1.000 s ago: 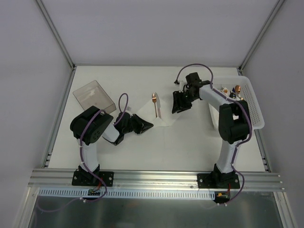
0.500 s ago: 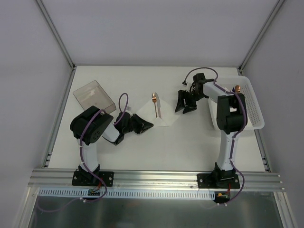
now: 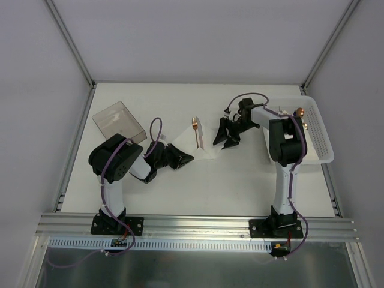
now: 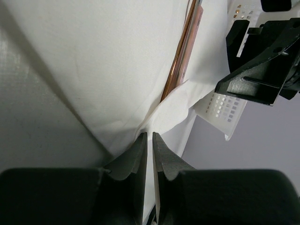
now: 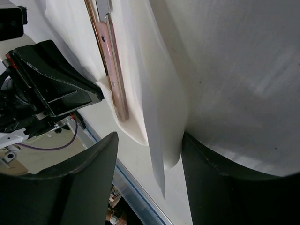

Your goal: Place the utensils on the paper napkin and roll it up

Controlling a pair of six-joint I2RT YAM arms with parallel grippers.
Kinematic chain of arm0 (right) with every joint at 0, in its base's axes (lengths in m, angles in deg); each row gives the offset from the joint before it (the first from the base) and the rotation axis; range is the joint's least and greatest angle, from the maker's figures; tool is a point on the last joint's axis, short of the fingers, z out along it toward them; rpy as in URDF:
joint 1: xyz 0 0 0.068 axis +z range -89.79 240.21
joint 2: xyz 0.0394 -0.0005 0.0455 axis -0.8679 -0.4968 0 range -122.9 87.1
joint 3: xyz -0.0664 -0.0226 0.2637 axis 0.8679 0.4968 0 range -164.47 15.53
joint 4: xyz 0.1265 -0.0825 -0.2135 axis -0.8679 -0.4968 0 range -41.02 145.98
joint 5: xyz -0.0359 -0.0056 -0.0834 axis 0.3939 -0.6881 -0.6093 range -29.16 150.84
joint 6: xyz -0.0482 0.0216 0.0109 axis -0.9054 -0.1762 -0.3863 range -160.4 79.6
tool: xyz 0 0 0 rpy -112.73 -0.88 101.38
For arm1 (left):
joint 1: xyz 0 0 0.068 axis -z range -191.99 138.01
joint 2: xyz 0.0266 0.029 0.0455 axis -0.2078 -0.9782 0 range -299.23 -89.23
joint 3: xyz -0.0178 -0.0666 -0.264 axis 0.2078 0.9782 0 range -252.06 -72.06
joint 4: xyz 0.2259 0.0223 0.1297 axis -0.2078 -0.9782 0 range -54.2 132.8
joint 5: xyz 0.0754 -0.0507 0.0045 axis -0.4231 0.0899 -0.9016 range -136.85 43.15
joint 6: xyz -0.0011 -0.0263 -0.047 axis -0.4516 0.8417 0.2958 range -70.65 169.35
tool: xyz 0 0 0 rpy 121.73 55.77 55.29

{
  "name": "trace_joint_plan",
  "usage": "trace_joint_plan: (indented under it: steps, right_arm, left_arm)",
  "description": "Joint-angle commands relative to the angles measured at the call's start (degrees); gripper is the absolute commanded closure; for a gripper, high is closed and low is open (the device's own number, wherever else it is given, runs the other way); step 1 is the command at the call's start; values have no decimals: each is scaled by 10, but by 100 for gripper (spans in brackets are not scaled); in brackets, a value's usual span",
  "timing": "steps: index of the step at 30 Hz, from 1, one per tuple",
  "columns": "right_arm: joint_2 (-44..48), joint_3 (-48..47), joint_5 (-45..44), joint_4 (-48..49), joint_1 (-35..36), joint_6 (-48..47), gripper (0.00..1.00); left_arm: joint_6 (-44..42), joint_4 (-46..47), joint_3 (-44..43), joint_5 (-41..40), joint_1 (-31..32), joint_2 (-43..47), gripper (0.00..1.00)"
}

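Note:
The white paper napkin [image 3: 204, 146] lies mid-table with copper utensils [image 3: 195, 128] along it. My left gripper [image 3: 185, 159] is shut on the napkin's near-left corner; in the left wrist view its jaws [image 4: 150, 137] pinch the lifted paper [image 4: 117, 61] below the utensils [image 4: 180, 61]. My right gripper [image 3: 225, 135] stands open at the napkin's right edge. In the right wrist view a raised fold of napkin [image 5: 161, 93] hangs between its spread fingers [image 5: 89, 178], not gripped, with the utensils' handles [image 5: 112, 75] beyond.
A white perforated basket [image 3: 321, 129] sits at the right edge with more copper utensils [image 3: 298, 113] in it. A clear plastic box [image 3: 118, 122] lies at the back left. Frame posts and walls bound the table.
My right gripper drew slightly right, then came back left to the napkin's edge with its jaws wider apart. The left gripper and the utensils stayed put.

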Motion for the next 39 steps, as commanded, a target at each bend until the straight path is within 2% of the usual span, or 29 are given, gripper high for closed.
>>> trace_joint_plan:
  steps: [1, 10, 15, 33, 39]
  right_arm:
    - [-11, 13, 31, 2, 6, 15, 41]
    - [44, 61, 116, 104, 6, 117, 41]
    - [39, 73, 142, 120, 5, 161, 41]
    - [49, 163, 127, 136, 8, 191, 36]
    - [68, 201, 119, 187, 9, 236, 34]
  left_arm:
    - [-8, 16, -8, -13, 6, -10, 91]
    - [-7, 16, -10, -13, 7, -12, 91]
    - [-7, 18, -9, -13, 6, -12, 90]
    - [-6, 20, -8, -15, 7, -13, 90]
    - [-6, 18, -7, -15, 7, -14, 90]
